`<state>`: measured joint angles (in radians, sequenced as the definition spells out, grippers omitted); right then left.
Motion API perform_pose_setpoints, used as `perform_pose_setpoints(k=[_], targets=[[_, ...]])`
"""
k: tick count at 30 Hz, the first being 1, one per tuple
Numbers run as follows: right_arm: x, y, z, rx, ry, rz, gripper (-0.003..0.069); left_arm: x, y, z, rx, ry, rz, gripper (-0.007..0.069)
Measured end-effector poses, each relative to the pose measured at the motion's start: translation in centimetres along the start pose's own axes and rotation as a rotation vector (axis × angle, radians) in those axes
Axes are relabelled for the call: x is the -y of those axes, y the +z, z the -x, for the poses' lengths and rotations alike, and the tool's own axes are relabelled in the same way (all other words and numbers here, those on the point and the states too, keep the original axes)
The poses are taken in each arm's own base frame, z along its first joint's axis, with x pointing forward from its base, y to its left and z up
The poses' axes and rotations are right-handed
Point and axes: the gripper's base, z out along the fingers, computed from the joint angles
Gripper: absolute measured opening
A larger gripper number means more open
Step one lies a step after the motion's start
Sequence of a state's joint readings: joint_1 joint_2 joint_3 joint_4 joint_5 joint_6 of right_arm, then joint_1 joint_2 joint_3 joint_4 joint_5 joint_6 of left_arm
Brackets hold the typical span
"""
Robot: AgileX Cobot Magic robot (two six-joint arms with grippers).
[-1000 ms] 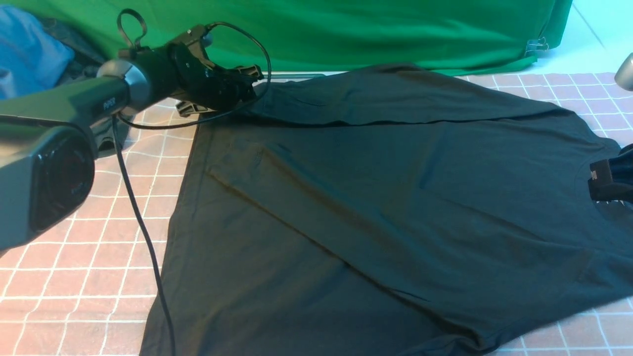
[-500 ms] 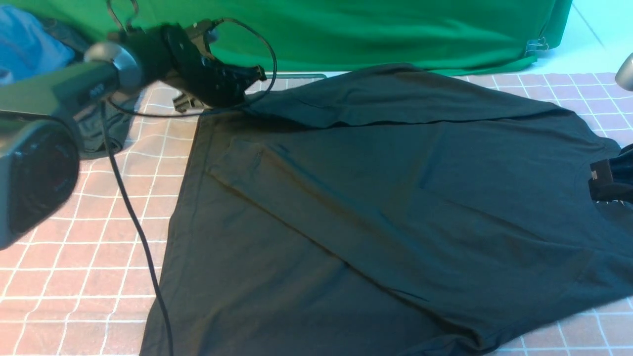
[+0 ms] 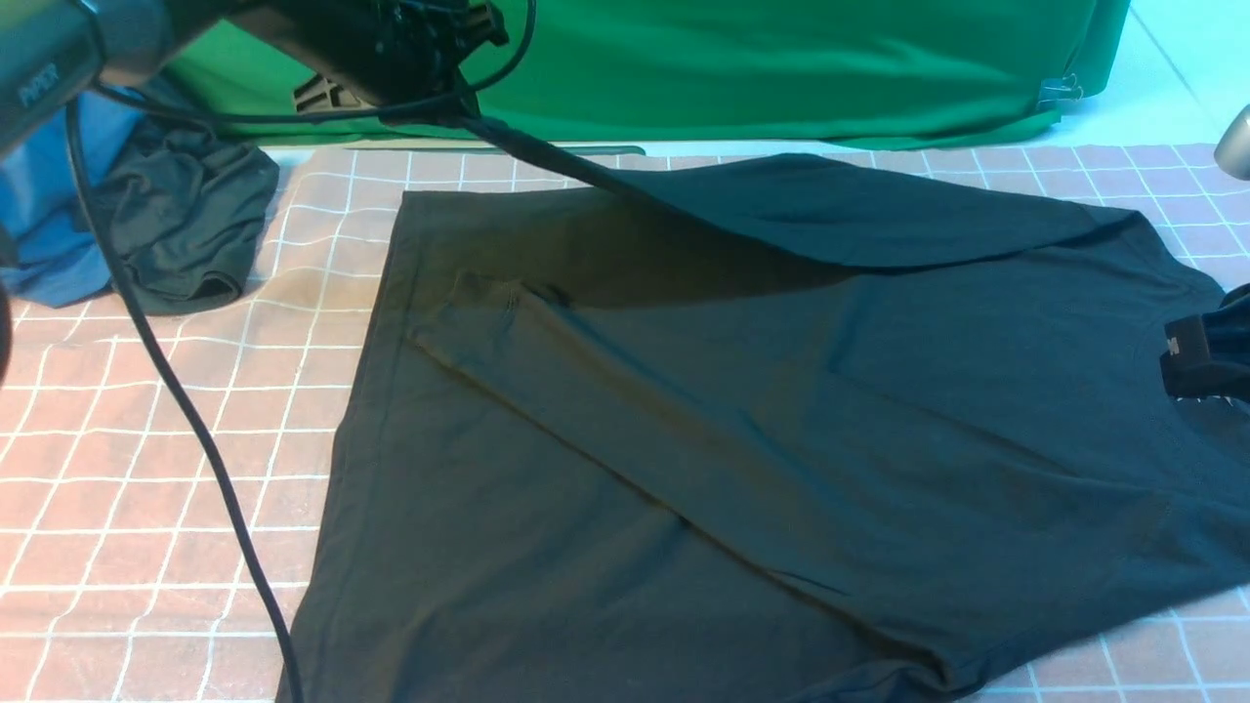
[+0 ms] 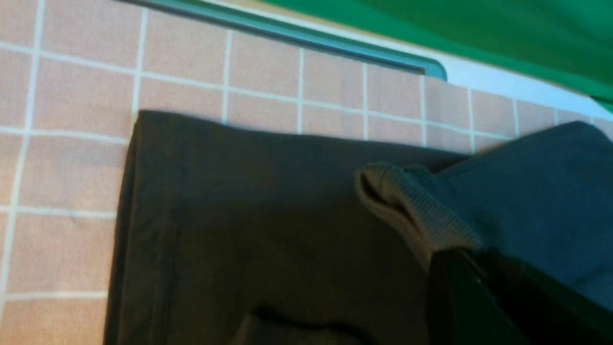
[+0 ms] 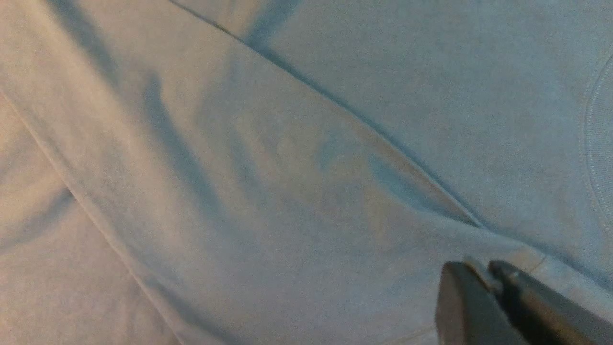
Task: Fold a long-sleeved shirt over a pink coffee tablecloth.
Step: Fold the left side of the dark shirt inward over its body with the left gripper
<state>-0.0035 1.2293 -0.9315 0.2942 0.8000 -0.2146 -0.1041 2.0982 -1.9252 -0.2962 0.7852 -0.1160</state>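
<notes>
The black long-sleeved shirt (image 3: pixel 742 420) lies spread on the pink coffee tablecloth (image 3: pixel 146 469), one sleeve folded slantwise across its body. My left gripper (image 3: pixel 451 105) hangs high at the back left, shut on the other sleeve's ribbed cuff (image 4: pixel 412 211). That sleeve (image 3: pixel 605 181) stretches taut from it down to the shoulder. In the left wrist view the left gripper (image 4: pixel 459 256) pinches the cuff above the shirt's hem (image 4: pixel 158 201). The right gripper (image 5: pixel 483 270) is high over the shirt fabric (image 5: pixel 287 158), its jaws together above a thin fold near the collar (image 3: pixel 1196 356).
Green fabric (image 3: pixel 781 68) hangs along the back. A small dark garment (image 3: pixel 186 225) and a blue cloth (image 3: pixel 44 234) lie at the back left. The left arm's black cable (image 3: pixel 186 420) dangles over the tablecloth's left part. The table's far edge (image 4: pixel 287 33) runs behind the hem.
The left gripper shut on the sleeve cuff, then rose and drew back towards the upper left, lifting the sleeve off the shirt and pulling it taut. The right side looks unchanged.
</notes>
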Motion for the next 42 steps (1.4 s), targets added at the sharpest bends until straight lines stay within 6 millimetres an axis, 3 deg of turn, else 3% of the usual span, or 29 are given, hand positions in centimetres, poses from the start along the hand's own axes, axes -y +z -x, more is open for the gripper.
perform_pose_setpoints(k=[5,18,25,30,36,42], targets=[[0.0,0.0,0.0,0.0,0.0,0.0,0.0096,0.0,0.0,-0.5,-0.052,-0.005,0.001,0.0048],[0.0,0.0,0.0,0.0,0.0,0.0,0.0114,-0.4,-0.8,-3.6,-0.409,-0.002,0.044,0.0048],[0.0,0.0,0.0,0.0,0.0,0.0,0.0126,-0.5,-2.3,-3.9,-0.406,-0.004,0.101,0.0048],[0.0,0.0,0.1,0.012,0.0,-0.003,0.0133,-1.0,-3.3,-5.9,-0.466,-0.035,0.123,0.0048],[0.1,0.0,0.2,0.025,-0.001,-0.006,0.0144,-1.7,-2.3,-8.8,-0.573,-0.049,0.157,0.0048],[0.1,0.0,0.2,0.025,-0.001,-0.006,0.0144,-0.9,-1.7,-10.3,-0.612,-0.008,0.188,0.0048]])
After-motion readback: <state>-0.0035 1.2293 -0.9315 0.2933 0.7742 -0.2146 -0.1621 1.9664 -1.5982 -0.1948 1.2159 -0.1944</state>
